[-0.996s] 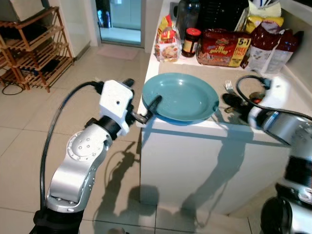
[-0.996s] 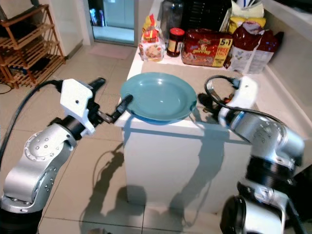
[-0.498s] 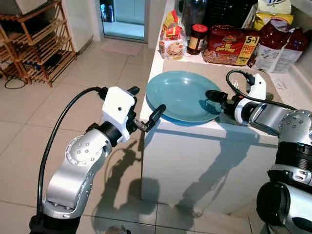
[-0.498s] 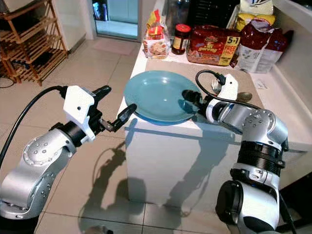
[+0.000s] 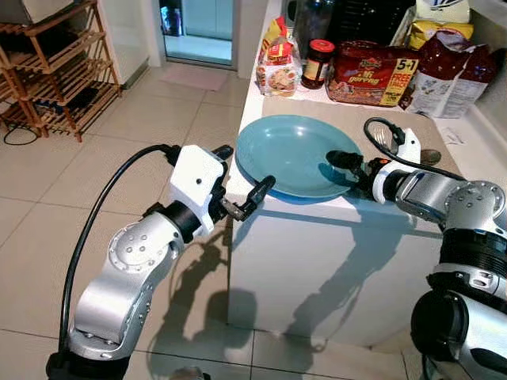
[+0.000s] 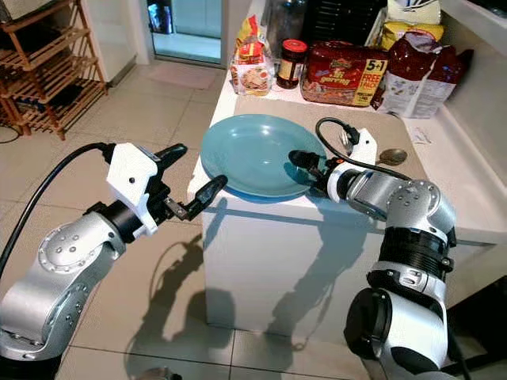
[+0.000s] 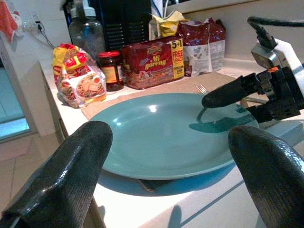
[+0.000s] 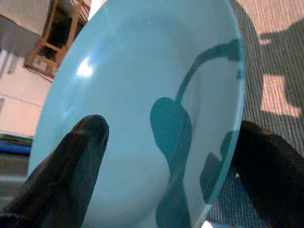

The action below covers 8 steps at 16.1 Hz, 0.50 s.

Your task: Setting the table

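A teal plate (image 5: 289, 150) lies on a brown mat (image 5: 352, 119) on the white counter (image 5: 333, 214), its near left rim reaching the counter's edge. My left gripper (image 5: 243, 170) is open just off the plate's left rim, apart from it, and faces the plate (image 7: 161, 133) across the counter corner. My right gripper (image 5: 348, 170) is open at the plate's right rim, one finger (image 8: 80, 147) over the plate (image 8: 142, 80) and the other finger (image 8: 270, 166) outside the rim. A fork (image 5: 375, 141) and a spoon (image 5: 428, 156) lie on the mat right of the plate.
A jar (image 5: 317, 63), a red noodle pack (image 5: 368, 75) and snack bags (image 5: 273, 67) line the back of the counter. A wooden rack (image 5: 55, 75) stands at the far left on the tiled floor (image 5: 95, 174). A doorway (image 5: 194, 32) opens beyond.
My right gripper has swung left from the fork and spoon to the plate's right rim. My left gripper has lowered slightly beside the plate's left rim. The camera shifted a little.
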Motion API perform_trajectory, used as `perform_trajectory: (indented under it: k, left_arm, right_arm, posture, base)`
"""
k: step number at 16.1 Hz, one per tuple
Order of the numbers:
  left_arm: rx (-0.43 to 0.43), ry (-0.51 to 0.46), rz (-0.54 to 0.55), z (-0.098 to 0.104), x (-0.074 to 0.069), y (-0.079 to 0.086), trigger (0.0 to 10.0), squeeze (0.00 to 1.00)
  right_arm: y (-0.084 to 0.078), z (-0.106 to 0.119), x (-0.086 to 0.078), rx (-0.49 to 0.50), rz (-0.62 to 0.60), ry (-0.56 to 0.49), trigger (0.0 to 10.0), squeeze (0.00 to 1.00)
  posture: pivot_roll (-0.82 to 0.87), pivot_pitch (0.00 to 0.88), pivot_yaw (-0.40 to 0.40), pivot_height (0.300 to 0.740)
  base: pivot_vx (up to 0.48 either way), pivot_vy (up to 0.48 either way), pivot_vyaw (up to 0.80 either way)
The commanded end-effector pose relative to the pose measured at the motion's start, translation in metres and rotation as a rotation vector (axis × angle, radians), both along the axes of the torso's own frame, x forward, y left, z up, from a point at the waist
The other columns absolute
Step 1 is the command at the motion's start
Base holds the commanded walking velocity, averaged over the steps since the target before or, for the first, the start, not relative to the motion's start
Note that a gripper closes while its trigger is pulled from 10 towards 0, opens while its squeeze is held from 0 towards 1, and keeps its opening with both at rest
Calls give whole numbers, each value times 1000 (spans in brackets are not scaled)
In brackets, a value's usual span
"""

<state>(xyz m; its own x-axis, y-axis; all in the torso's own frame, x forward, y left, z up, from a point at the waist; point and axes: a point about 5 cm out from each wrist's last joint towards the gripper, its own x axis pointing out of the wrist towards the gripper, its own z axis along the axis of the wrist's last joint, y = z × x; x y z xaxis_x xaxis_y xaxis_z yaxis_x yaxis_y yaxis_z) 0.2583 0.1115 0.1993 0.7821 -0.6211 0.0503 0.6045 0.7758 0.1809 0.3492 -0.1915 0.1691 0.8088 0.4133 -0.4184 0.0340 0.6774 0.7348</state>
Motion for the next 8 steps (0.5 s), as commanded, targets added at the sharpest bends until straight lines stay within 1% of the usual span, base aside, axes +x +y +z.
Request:
perform_trajectory:
  k: [1,2,3,4,5,6,8]
  left_arm:
    - [5,-7,-26,3,-4,-4,10000,0]
    - [8,2,-28,2,-4,-3,10000,0]
    - [8,7,-29,2,-5,-3,10000,0]
    - [8,8,-30,1,-5,-3,10000,0]
    - [7,19,-43,0,-8,-4,10000,0]
    - [9,22,-58,0,-9,-5,10000,0]
    - [7,25,-66,0,-11,-6,10000,0]
  right_arm:
    - [4,3,3,28,2,-1,7961,0]
    - [7,3,4,33,13,2,4353,0]
    - [11,2,5,42,21,9,3255,0]
    - [11,1,5,45,22,10,2549,0]
    - [13,0,5,58,25,16,1529,0]
    - [13,-1,5,60,23,19,78,0]
    - [14,-2,6,60,21,28,0,0]
  posture:
    - [122,11,-91,740]
    - [125,11,-93,740]
    - [128,11,-97,740]
    - [128,11,-97,740]
    - [128,11,-97,740]
    - [133,10,-101,740]
    - [133,10,-101,740]
  base:
    - [0,0,0]
    - [0,0,0]
    - [0,0,0]
    - [0,0,0]
    - [0,0,0]
    - [0,0,0]
    - [0,0,0]
